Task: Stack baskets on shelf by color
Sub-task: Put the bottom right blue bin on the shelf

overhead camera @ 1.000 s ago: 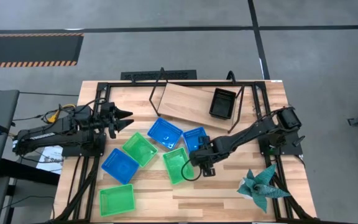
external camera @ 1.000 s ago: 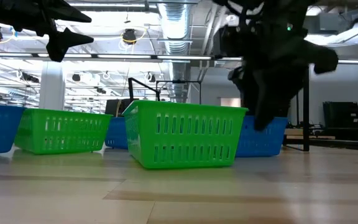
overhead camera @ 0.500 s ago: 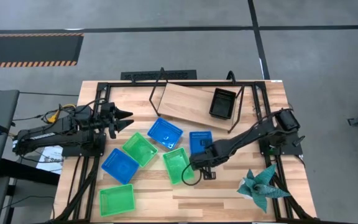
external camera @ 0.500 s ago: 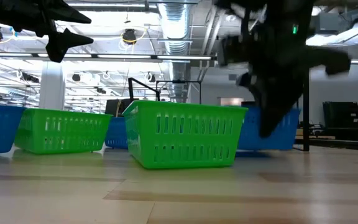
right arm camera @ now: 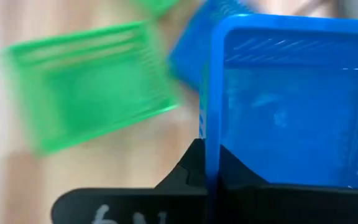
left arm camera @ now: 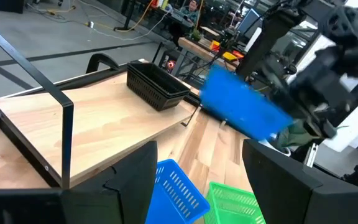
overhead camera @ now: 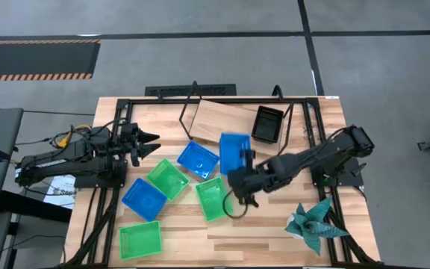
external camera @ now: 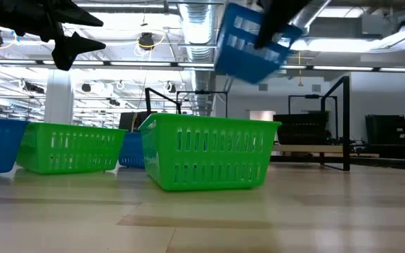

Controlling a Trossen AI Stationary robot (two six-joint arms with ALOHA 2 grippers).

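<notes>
Your right gripper (overhead camera: 243, 181) pinched the rim of a blue basket (overhead camera: 234, 153), slotted plastic mesh, rectangular, tilted (carried clear of the table), near the pale wooden shelf (overhead camera: 222, 122) bearing a black basket (overhead camera: 267, 123), your left gripper (overhead camera: 149, 144) waited with fingers spread.

Both arms are showing as dark, near-black linkages of 6 joints on black bases. The left gripper (overhead camera: 152, 143) is ending in 2 tapered, pointed black fingers (external camera: 83, 43); behind it, thin cables, 1 yellow and the others black, are trailing beside the wrist. In its own wrist view the fingers (left arm camera: 129, 180) are appearing as broad matte black slabs. The right gripper (overhead camera: 237, 176) is looking blocky and black, with a thin dark cable looping just below it; whitish scrawled marks are showing on its finger (right arm camera: 194, 180) base.
</notes>
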